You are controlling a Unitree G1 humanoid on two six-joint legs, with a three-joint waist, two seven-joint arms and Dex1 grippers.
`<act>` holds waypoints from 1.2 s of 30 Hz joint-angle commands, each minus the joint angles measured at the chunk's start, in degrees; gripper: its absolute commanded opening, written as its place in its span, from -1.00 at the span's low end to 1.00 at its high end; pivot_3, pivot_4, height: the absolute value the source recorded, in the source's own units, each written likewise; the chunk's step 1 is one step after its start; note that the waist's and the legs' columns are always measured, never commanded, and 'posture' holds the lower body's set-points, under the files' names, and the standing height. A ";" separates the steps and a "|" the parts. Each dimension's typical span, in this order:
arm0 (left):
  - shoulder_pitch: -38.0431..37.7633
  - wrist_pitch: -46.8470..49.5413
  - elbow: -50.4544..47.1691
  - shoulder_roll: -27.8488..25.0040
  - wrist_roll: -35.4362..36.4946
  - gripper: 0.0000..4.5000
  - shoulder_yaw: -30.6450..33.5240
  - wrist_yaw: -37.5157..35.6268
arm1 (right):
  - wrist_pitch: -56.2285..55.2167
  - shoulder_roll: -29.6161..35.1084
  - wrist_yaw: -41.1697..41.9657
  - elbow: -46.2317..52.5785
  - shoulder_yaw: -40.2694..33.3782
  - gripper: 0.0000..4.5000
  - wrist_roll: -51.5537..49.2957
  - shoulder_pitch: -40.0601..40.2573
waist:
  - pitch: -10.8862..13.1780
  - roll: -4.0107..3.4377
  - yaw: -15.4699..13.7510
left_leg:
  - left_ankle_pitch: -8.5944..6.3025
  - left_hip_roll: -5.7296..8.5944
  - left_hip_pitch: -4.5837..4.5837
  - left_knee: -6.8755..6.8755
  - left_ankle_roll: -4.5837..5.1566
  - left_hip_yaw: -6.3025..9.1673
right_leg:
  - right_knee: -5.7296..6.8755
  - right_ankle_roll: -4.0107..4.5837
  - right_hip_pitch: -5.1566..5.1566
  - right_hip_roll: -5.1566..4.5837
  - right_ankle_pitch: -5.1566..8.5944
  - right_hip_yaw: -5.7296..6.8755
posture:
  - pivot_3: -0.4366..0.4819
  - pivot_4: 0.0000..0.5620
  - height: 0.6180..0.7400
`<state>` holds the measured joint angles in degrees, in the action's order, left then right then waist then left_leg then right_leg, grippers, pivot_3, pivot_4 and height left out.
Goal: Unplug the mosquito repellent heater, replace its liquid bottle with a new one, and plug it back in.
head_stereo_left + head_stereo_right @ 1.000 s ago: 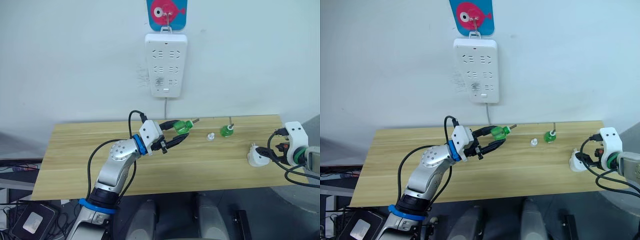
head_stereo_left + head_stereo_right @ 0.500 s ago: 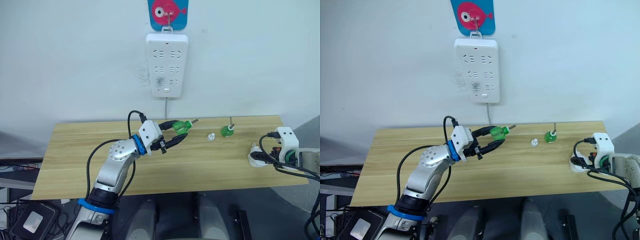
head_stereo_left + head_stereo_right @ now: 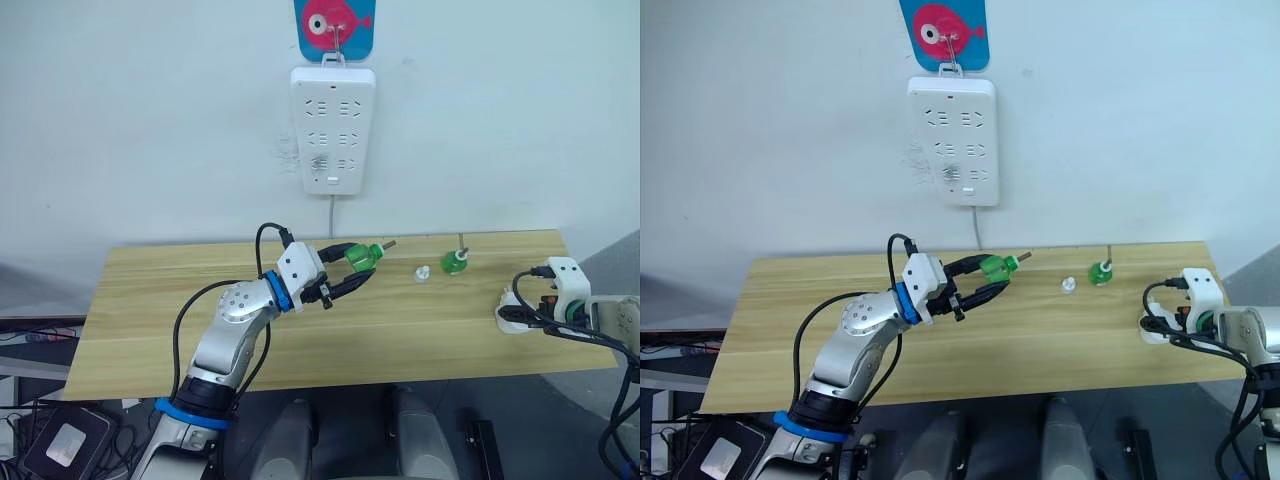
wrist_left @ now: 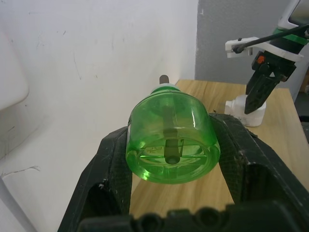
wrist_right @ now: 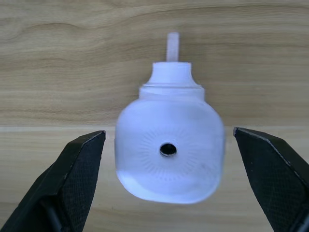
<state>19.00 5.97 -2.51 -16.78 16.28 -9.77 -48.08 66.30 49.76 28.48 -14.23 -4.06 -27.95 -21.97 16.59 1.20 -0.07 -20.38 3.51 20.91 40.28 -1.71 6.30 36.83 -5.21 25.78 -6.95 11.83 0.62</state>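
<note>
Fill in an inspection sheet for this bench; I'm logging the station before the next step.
Surface: wooden table, bare wood over most of it.
Job's things: mosquito repellent heater lying unplugged near the table's right end; green liquid bottle held off the table; second green bottle standing near the back edge.
Clutter: small white cap beside the standing bottle.
Grippers: left gripper shut on the green liquid bottle; right gripper open, jaws either side of the heater, not touching.
Cables: black leads on both arms; cord hanging below the power strip.
Surroundings: white wall, fish-shaped hook holding the strip.
</note>
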 commanded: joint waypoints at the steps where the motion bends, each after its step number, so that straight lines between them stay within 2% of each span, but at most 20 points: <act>1: -0.14 -0.05 -3.08 -0.25 0.17 0.00 -0.38 -0.07 | -1.50 0.50 2.51 -1.55 0.74 0.98 2.01 -1.14 | 0.00 0.00 0.00 | 0.00 0.00 0.00 0.00 0.00 0.00 | 0.00 0.00 0.00 0.00 0.00 0.00 | 0.08 0.08 1.00; 8: -0.10 0.04 -3.13 -0.55 0.16 0.00 -0.52 -0.08 | -2.02 0.32 5.19 -3.81 1.57 0.98 4.13 -2.18 | 0.00 0.00 -0.03 | 0.00 0.00 0.00 0.00 0.00 0.00 | -0.01 0.00 0.00 0.00 0.00 0.00 | 0.09 0.08 1.00; 10: -0.28 0.08 -3.28 -0.67 0.20 0.00 -0.60 -0.19 | -1.68 0.30 5.67 -3.82 1.53 0.82 4.38 -2.06 | 0.00 0.00 -0.04 | 0.00 0.00 0.00 0.00 0.00 0.00 | -0.01 0.00 0.00 0.00 0.00 -0.01 | 0.09 0.08 1.00; 14: -0.35 0.19 -3.33 -0.76 0.21 0.00 -0.82 -0.32 | -1.06 0.09 6.39 -3.63 1.12 0.33 4.83 -1.76 | -0.01 0.12 0.01 | 0.00 -0.02 -0.02 0.00 0.00 0.00 | -0.02 0.00 -0.02 0.00 0.00 0.00 | 0.08 0.08 1.00; 19: -0.18 0.16 -3.19 -0.93 0.33 0.00 -0.87 -0.39 | -2.54 0.66 8.01 -3.29 0.34 0.32 5.48 -1.09 | -0.01 0.11 -0.03 | 0.00 -0.01 -0.01 0.00 -0.01 0.02 | -0.03 0.00 -0.02 0.00 0.00 0.01 | 0.08 0.08 1.00; 21: -0.30 0.55 -3.51 -1.32 0.86 0.00 -0.90 -0.99 | -2.65 2.81 11.11 -1.35 0.24 0.32 4.72 0.48 | 0.00 0.09 -0.09 | 0.00 -0.01 -0.01 0.00 -0.01 0.02 | -0.03 0.00 -0.02 0.00 0.00 0.01 | 0.10 0.08 1.00; 22: -0.51 1.26 -4.01 -1.67 1.63 0.00 -0.88 -1.70 | -1.99 4.75 14.63 0.32 0.08 0.32 3.16 1.90 | 0.04 0.03 -0.14 | 0.00 0.00 -0.01 0.00 -0.01 0.03 | -0.03 0.00 -0.01 0.00 0.00 0.01 | 0.10 0.08 1.00; 25: -1.26 6.80 -7.23 -3.52 6.94 0.00 -1.06 -6.02 | 6.81 11.26 29.81 8.24 -4.95 0.32 -9.93 5.79 | 0.13 -0.14 -0.37 | 0.00 0.00 0.04 -0.05 0.00 0.01 | -0.05 0.00 0.03 -0.01 0.00 0.00 | 0.10 0.08 1.00; 28: -0.97 13.47 -9.76 -5.49 12.09 0.00 -1.22 -9.34 | 15.27 13.04 36.12 13.37 -10.97 0.32 -20.73 5.66 | 0.15 -0.13 -0.18 | 0.00 -0.04 0.01 -0.05 0.00 -0.01 | -0.04 0.00 0.01 -0.01 0.00 -0.03 | 0.10 0.08 1.00; 32: 2.14 24.38 -12.16 -7.56 19.75 0.00 -0.79 -12.61 | 25.56 7.82 31.48 14.25 -17.38 0.32 -31.20 -0.66 | 0.15 -0.10 -0.27 | 0.00 -0.09 -0.05 -0.05 0.00 0.08 | -0.02 0.00 -0.07 0.07 0.00 0.06 | 0.10 0.08 1.00; 36: 5.94 31.12 -12.25 -8.15 24.68 0.00 0.20 -13.47 | 26.20 3.24 21.02 13.49 -18.89 0.32 -43.62 -4.03 | 0.18 -0.06 -0.67 | -0.01 -0.03 -0.02 -0.04 0.01 0.10 | -0.04 0.00 -0.08 0.04 0.00 0.06 | 0.10 0.08 1.00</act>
<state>24.19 35.19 -12.65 -24.86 38.34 -10.60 -60.81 91.97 53.02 53.03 -1.19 -20.47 -65.66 -25.41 16.77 1.14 -0.74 -20.40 3.49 20.93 40.24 -1.68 6.42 36.75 -5.21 25.72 -6.93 11.83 0.71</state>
